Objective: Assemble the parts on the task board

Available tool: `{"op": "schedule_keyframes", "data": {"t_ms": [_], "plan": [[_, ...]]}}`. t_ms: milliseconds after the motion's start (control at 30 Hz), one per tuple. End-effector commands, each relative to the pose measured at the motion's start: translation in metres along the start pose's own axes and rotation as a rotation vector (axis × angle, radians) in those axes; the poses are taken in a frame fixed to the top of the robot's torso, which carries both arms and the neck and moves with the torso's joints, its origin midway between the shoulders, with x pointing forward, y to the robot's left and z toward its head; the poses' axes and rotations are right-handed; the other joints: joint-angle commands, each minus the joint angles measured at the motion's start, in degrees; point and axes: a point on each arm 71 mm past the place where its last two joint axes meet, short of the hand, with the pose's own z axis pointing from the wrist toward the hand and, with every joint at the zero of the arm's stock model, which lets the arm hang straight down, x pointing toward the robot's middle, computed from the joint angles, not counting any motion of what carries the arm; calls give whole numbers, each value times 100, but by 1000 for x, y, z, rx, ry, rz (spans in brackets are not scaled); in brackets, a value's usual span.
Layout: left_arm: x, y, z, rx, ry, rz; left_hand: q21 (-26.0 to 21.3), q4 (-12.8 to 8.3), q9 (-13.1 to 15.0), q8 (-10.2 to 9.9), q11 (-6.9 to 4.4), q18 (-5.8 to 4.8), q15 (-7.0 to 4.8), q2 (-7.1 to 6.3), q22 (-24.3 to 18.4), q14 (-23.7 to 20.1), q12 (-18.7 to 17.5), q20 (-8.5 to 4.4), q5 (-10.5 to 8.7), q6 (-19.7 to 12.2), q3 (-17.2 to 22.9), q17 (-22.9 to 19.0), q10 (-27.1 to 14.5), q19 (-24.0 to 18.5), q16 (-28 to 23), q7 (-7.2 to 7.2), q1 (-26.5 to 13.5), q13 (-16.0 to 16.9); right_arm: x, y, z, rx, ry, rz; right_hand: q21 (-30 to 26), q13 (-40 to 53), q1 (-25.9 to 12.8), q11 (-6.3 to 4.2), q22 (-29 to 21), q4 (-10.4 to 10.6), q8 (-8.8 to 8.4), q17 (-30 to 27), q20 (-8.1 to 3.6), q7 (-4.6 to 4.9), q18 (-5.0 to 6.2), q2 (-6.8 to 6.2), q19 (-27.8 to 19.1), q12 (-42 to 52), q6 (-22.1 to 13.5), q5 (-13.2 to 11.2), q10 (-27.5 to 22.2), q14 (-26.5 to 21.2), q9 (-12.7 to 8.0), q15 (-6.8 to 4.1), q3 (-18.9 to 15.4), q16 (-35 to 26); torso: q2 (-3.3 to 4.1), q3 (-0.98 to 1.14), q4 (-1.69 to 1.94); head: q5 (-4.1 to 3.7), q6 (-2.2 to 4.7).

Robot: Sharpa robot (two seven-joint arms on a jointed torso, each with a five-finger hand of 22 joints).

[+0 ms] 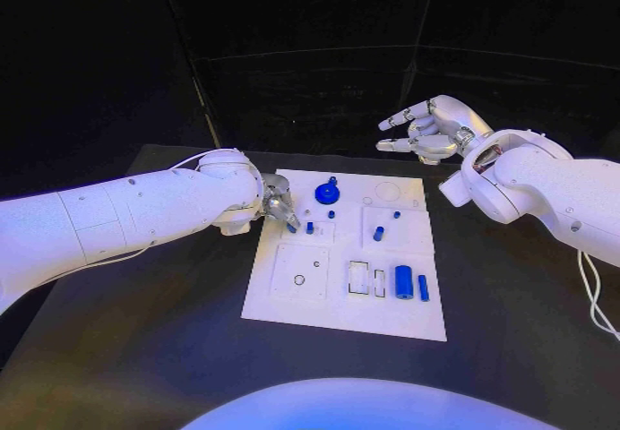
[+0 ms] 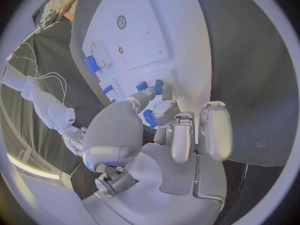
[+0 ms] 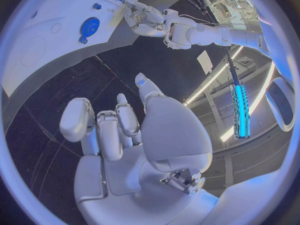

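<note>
The white task board (image 1: pixel 291 300) lies mid-table. My left hand (image 1: pixel 275 206) reaches over its far left edge and pinches a small blue peg (image 1: pixel 309 227) between thumb and a fingertip, low on the board; the peg (image 2: pixel 158 87) shows at the fingertips (image 2: pixel 164 92). A round blue knob (image 1: pixel 327 192) stands just behind the peg. Two short blue pieces (image 1: pixel 332 214) (image 1: pixel 379 233) stand mid-board. A blue cylinder (image 1: pixel 404 281) and a slim blue bar (image 1: pixel 423 287) lie near the right edge. My right hand (image 1: pixel 426 125) hangs raised beyond the far right corner, fingers apart, holding nothing.
Empty recesses mark the board: a round hole (image 1: pixel 298 279), rectangular slots (image 1: pixel 362 278) and a ring outline (image 1: pixel 386 190). Black table (image 1: pixel 155 358) surrounds the board on all sides. My right forearm (image 1: pixel 543 193) hangs over the table's right side.
</note>
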Motion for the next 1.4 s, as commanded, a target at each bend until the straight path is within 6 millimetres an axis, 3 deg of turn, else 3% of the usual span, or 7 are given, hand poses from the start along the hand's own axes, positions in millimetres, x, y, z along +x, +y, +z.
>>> {"op": "schedule_keyframes", "data": {"t_ms": [33, 400, 567, 933, 1400], "plan": [[0, 2, 0, -12, 1, 21, 20, -337, 6, 29, -12, -71, -15, 116, 5, 606, 34, -18, 35, 96, 361, 1509, 51, 175, 18, -47, 183, 5, 0, 2, 0, -9, 3, 3, -39, -5, -10, 2, -8, 13, 37, 334, -3, -11, 28, 32, -33, -10, -42, 29, -34, 341, -5, 0, -9, -19, 2, -1, 0, 3, 2], [0, -2, 1, -11, 15, 31, 1, -302, -2, 28, -6, -65, -11, 74, -21, 606, 30, -16, 38, 120, 355, 1509, 68, 166, 18, -45, 97, 10, 0, 2, 0, -9, 3, 3, -39, -5, -10, 2, -8, 13, 37, 334, -3, -11, 28, 32, -33, -10, -42, 29, -34, 341, -5, 0, -9, -19, 1, 3, -6, 0, -5], [0, -2, 2, -15, 21, 35, 6, -82, -20, 27, -23, -66, -17, -28, -8, 606, 34, -15, 3, 180, 82, 1509, 98, 164, 18, -75, -197, 34, 0, 2, 0, -9, 3, 2, -39, -5, -10, 2, -8, 13, 37, 334, -3, -11, 28, 32, -33, -10, -42, 29, -34, 341, -5, 0, -9, -19, 1, 3, -2, -8, -15], [-3, -1, 5, -24, 19, 34, -12, 127, -56, -4, -35, -60, -36, 3, -22, 606, 16, -34, -2, 212, -217, 1509, 91, 155, 18, -88, -364, 39, 0, 2, 0, -10, 2, 3, -39, -5, -10, 2, -8, 13, 37, 334, -3, -11, 28, 32, -33, -10, -42, 29, -34, 341, -5, 0, -9, -19, 1, 2, -5, -18, -21], [-4, 0, 7, -34, 31, 40, 3, 213, -71, -15, -38, -65, -39, 13, 4, 606, 18, -39, -15, 232, -390, 1509, 93, 161, 18, -92, -418, 56, 0, 2, 0, -9, 2, 2, -39, -5, -10, 2, -8, 13, 37, 334, -3, -11, 28, 32, -33, -10, -42, 29, -34, 341, -5, 0, -9, -19, 1, 3, 0, -30, -34]]}}
